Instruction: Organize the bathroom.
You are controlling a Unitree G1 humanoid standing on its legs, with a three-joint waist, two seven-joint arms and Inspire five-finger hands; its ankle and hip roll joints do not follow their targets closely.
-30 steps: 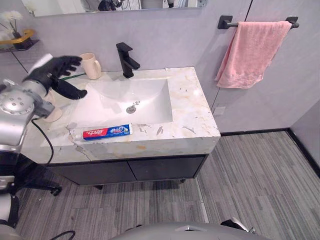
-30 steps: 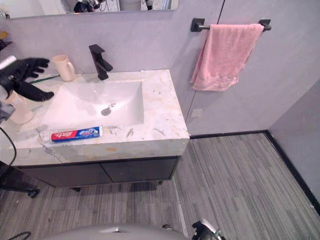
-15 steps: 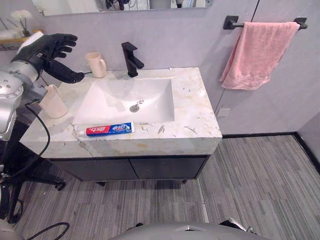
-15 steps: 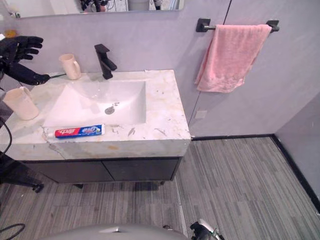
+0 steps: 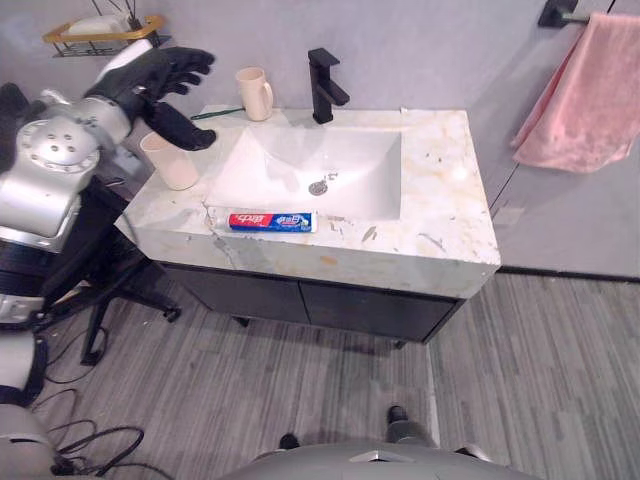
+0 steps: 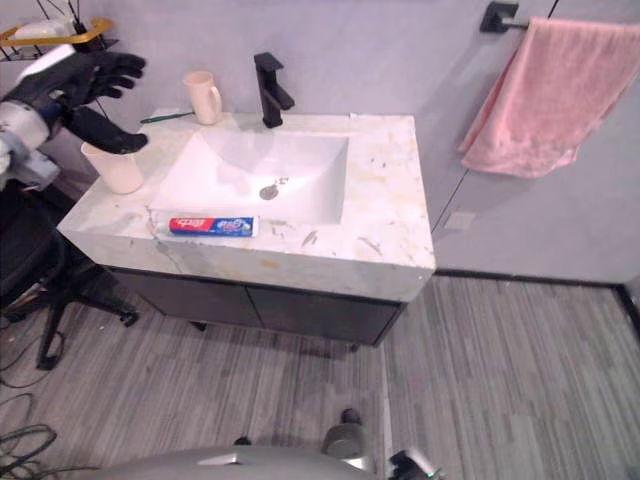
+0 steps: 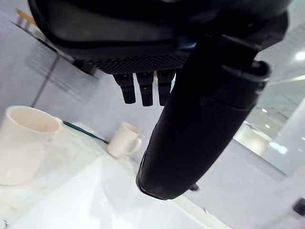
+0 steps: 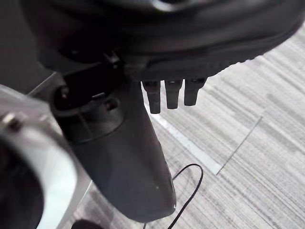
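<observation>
Left hand [image 5: 150,82] held over cup [image 5: 171,161]; toothpaste [image 5: 272,221] crosswise

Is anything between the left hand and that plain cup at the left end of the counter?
Nothing visible. The left hand hovers open just above and behind the plain cup, with only air between the fingers and its rim. The handled mug, toothbrush and toothpaste tube all lie off to the side, clear of that path.

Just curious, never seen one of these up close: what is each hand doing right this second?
Left hand: open, empty, above the cream cup at the counter's left end.
Right hand: open, empty, down over the floor.
</observation>
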